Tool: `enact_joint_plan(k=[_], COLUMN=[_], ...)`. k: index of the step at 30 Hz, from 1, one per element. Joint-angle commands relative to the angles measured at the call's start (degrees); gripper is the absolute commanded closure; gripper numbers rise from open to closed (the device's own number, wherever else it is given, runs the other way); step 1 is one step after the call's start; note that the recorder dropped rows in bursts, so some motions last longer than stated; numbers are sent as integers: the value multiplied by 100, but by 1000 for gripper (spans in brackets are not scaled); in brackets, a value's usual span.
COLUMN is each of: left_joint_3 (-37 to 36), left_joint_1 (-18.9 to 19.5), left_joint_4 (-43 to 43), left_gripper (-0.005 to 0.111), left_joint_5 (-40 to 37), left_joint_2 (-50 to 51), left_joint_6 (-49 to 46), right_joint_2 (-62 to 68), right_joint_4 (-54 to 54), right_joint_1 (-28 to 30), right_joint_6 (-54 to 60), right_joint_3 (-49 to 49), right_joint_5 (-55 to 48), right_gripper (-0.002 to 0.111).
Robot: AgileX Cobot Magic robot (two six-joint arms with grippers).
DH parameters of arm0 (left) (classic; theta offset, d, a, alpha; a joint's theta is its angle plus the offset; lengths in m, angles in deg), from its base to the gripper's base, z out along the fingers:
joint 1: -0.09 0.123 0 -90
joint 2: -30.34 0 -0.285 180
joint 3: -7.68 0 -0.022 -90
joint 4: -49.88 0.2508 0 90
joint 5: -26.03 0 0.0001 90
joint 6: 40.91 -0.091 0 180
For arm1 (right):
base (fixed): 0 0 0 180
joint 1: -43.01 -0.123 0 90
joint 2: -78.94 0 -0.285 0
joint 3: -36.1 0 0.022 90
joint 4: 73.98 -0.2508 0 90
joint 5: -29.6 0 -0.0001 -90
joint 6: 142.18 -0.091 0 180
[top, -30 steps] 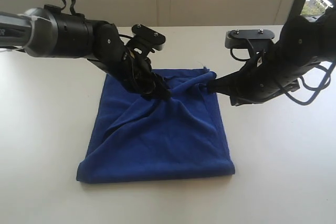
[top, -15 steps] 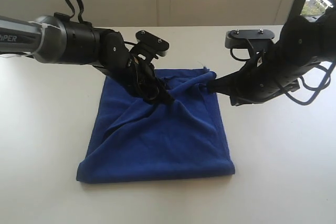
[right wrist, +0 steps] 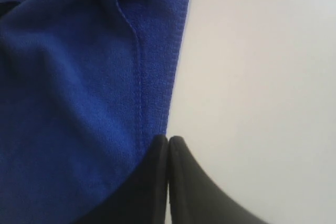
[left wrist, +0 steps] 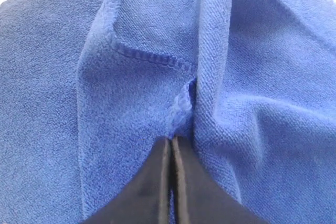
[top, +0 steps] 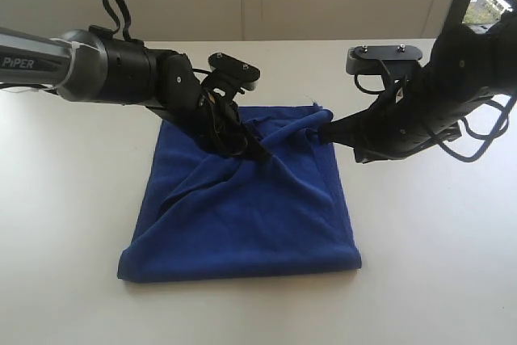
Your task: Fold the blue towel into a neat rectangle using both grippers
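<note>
Blue towel [top: 242,216] lies rumpled on white tabletop [top: 420,264]. Left gripper [top: 257,153] fingers [left wrist: 152,182] together, pinching mid-towel fold. Right gripper [top: 326,133] fingers [right wrist: 189,192] shut and empty above towel's right edge.

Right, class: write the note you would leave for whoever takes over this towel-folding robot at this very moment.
Left gripper: shut, pinching a ridge of the blue towel near the middle of its far side.
Right gripper: shut and empty, above the towel's right edge.
Towel: on the table, wrinkled, with creases running towards both grippers.
Done: only the left grip taken; the near edge looks doubled, so one fold may be in.
Left: make the fold, then smooth it into a neat rectangle.
</note>
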Motion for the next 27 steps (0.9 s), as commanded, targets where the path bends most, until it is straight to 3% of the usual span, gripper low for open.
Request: enact_joint_plan(k=[1,5,11,17,27], left_joint_3=[24,24,24,24,24], left_joint_1=[-21,65,510,1060,1491], left_joint_4=[-60,-60,-60,-45,7], left_gripper=[107,107,107,107,107], left_joint_5=[-6,6,30,306,445], left_joint_2=[-9,-256,-779,-764,-413], left_joint_6=[55,55,55,33,-50], right_joint_2=[-1,-1,-1,-1,-1], right_joint_4=[44,44,44,44,44], right_joint_1=[39,39,39,39,39], right_joint_6=[-21,-21,-21,-21,-21], right_joint_3=[21,21,21,21,21], right_joint_5=[9,-1,-1,-1,-12], right_gripper=[108,108,108,108,108])
